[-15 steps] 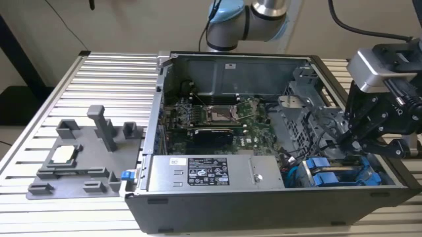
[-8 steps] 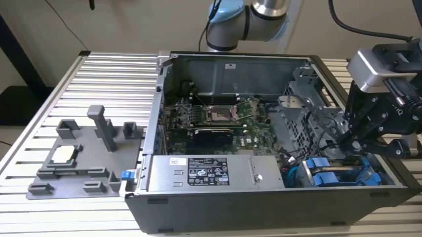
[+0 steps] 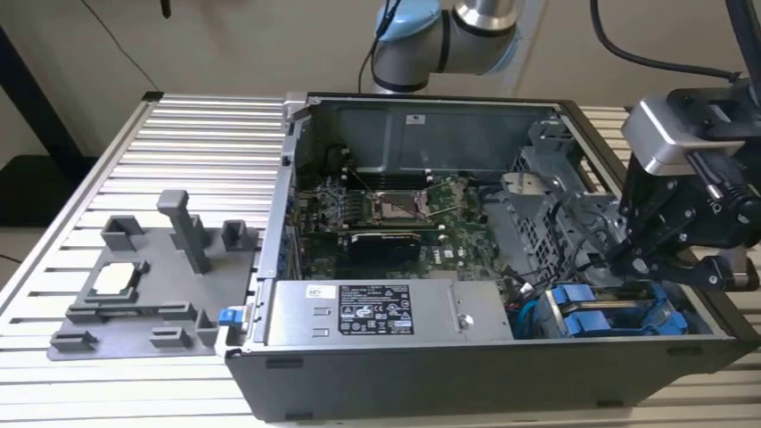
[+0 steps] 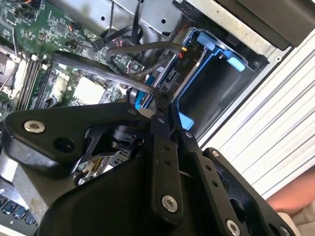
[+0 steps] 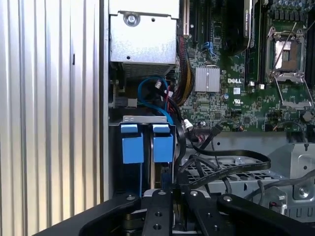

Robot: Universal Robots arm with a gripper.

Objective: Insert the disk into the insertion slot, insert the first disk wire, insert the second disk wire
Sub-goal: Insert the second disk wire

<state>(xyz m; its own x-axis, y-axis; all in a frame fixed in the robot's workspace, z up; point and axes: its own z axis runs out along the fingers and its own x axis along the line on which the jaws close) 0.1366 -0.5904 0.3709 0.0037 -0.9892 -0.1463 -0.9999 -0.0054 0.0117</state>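
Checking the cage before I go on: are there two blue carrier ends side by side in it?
Yes, the first wrist view shows two blue carrier ends side by side in the drive cage.

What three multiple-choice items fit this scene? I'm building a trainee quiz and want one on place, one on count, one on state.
1. In the exterior view, where is the grey tray?
A. Inside the computer case
B. On top of the case
C. On the table, at the exterior view's left of the case

2. In the first wrist view, how many blue carrier ends sit side by side in the drive cage?
A. One
B. Two
C. Four

3. What state is the case in?
A. Open
B. Closed
C. Upended

Answers: 1 C, the tray rests on the slats beside the case; 2 B, two blue ends stand together; 3 A, the circuit board lies exposed.
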